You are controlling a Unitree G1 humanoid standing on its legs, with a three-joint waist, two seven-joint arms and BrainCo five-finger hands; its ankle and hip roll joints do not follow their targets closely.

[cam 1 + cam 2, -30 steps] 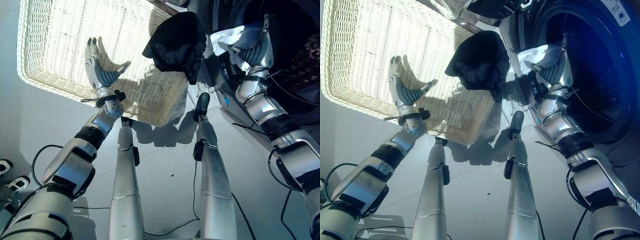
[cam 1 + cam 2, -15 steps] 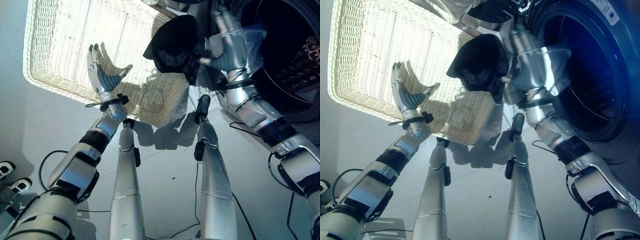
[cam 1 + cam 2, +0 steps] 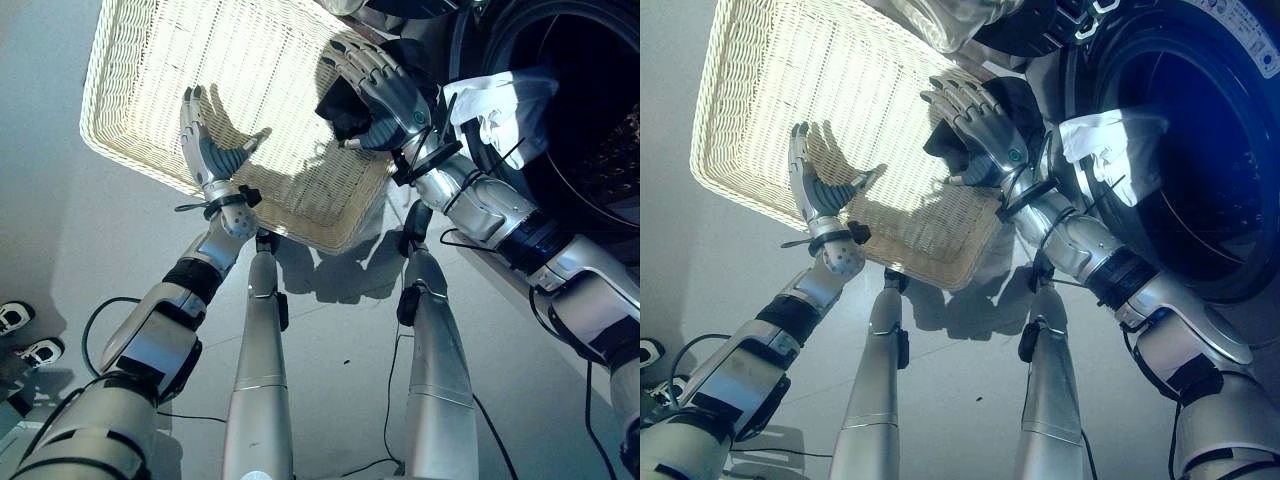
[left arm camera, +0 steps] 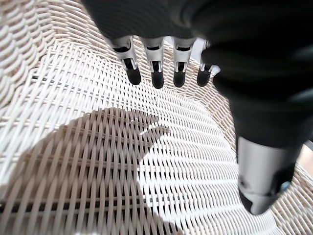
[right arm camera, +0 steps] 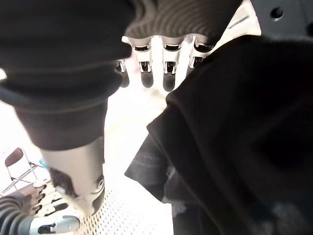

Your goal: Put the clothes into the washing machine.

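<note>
hovering right hand (image 3: 385, 90) over crumpled black garment (image 5: 234, 132)

Left hand (image 3: 205, 150) raised, fingers straight and spread, right hand (image 3: 385, 85) reaching forward, fingers extended

The basket (image 3: 160, 150) is made of pale woven wicker, rough and bumpy, with lots of little gaps. The black cloth (image 5: 244, 132) looks soft and dull, and the white cloth (image 3: 1110, 140) looks thin and crumpled. The washing machine (image 3: 1230, 130) rim is dark, smooth and shiny, and the floor (image 3: 90, 260) is smooth, dull grey.
</note>
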